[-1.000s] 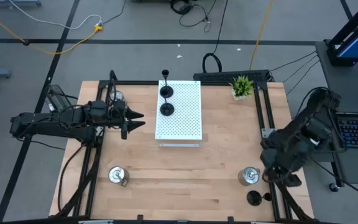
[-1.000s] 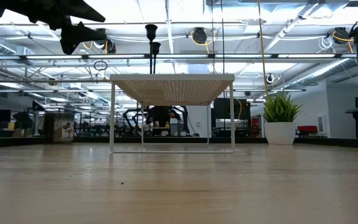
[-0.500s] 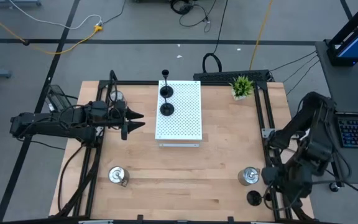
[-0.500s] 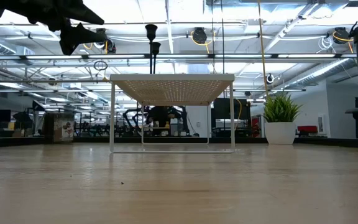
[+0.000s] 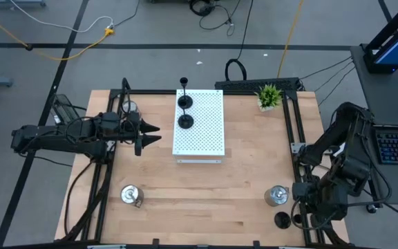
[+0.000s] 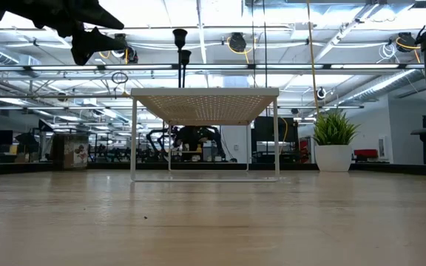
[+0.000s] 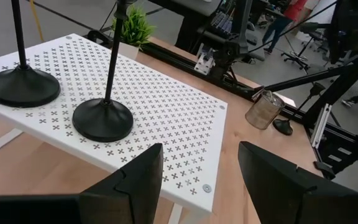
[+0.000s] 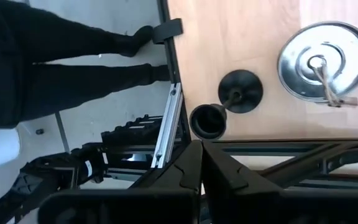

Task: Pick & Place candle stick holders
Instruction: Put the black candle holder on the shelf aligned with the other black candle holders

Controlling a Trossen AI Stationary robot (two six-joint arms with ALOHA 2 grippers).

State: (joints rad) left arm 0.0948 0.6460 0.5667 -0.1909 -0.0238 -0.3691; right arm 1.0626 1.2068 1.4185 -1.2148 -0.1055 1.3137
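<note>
Two black candle stick holders (image 5: 185, 122) (image 5: 184, 102) stand upright on their round bases on the white perforated board (image 5: 206, 135). A third black holder (image 5: 282, 220) stands on the table at the near right corner, beside a silver holder (image 5: 277, 196). Another silver holder (image 5: 130, 195) sits near left. My left gripper (image 5: 154, 135) hangs open and empty, level, left of the board; the wrist view shows its fingers (image 7: 135, 183) apart before the holders (image 7: 102, 118). My right gripper (image 8: 201, 148) is shut, empty, slanting down above the near right black holder (image 8: 240, 92).
A small green potted plant (image 5: 269, 95) stands at the far right corner. Black frame rails (image 5: 301, 138) run along the table's left and right edges. Something silver (image 5: 131, 107) shows behind my left arm. Bare wood (image 5: 206, 200) lies between the two near silver holders.
My right gripper has swung toward the table's near edge, sunk a little and rolled about its own line, still moving slowly above the near right corner; it has stayed shut.
</note>
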